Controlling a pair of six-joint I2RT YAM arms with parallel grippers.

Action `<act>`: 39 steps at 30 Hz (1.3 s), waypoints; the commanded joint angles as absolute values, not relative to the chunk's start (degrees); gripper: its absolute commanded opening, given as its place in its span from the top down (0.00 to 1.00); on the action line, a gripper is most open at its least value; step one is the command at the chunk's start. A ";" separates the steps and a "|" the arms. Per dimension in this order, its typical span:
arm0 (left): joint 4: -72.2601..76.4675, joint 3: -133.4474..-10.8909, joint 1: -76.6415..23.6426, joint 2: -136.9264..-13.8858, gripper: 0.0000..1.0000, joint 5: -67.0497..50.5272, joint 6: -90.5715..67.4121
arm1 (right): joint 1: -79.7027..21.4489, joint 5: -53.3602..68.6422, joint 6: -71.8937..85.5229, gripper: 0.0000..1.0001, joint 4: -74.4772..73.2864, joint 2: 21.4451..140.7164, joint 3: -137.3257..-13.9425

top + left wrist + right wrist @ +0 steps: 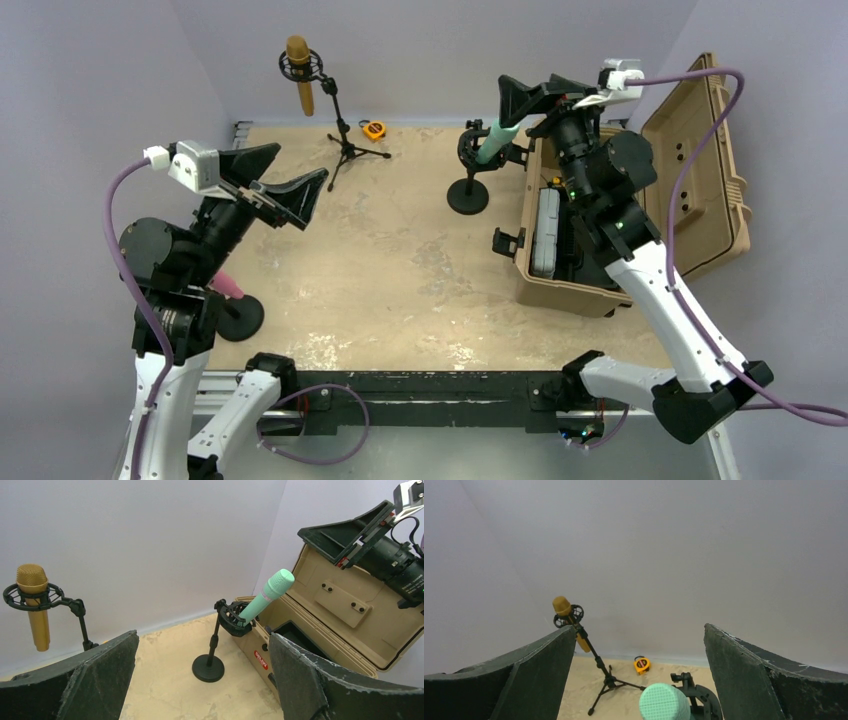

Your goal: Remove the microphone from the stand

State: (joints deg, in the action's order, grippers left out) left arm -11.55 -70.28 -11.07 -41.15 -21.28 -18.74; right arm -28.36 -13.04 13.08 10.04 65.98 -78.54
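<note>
A mint-green microphone (497, 137) leans in the black shock mount of a round-based desk stand (468, 196), just left of the open case. My right gripper (525, 95) hovers open directly above its head, not touching; the mesh head (665, 702) shows low between the open fingers. My left gripper (302, 160) is open and empty over the left of the table, facing the mint microphone (265, 596) from a distance. A gold microphone (299, 70) hangs in a tripod stand (345, 140) at the back. A pink microphone (226, 287) on a round base (240, 317) is partly hidden under my left arm.
An open tan hard case (560, 290) with its lid (700, 170) raised stands at the right, under my right arm. A yellow tape measure (373, 129) lies near the back wall beside the tripod's legs. Walls close off the back and both sides.
</note>
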 commanded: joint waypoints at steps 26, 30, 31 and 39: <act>-7.38 -69.26 -11.47 -42.85 0.00 -24.51 -21.31 | -30.71 -21.84 8.13 0.19 25.26 68.60 -60.53; -7.45 -69.30 -11.43 -42.98 0.00 -24.43 -21.36 | -30.74 -21.44 7.38 0.30 27.34 68.78 -60.57; -7.39 -69.21 -11.43 -42.98 0.00 -24.43 -21.36 | -30.74 -20.84 7.27 0.33 27.43 68.67 -60.87; -7.47 -69.21 -11.43 -42.89 0.00 -24.21 -21.44 | -30.75 -21.65 6.07 0.64 25.76 66.56 -63.42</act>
State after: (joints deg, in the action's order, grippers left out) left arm -10.26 -69.47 -11.07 -42.72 -23.81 -20.53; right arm -30.48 -20.29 7.64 23.53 69.12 -60.25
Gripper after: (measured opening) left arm 0.998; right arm 0.448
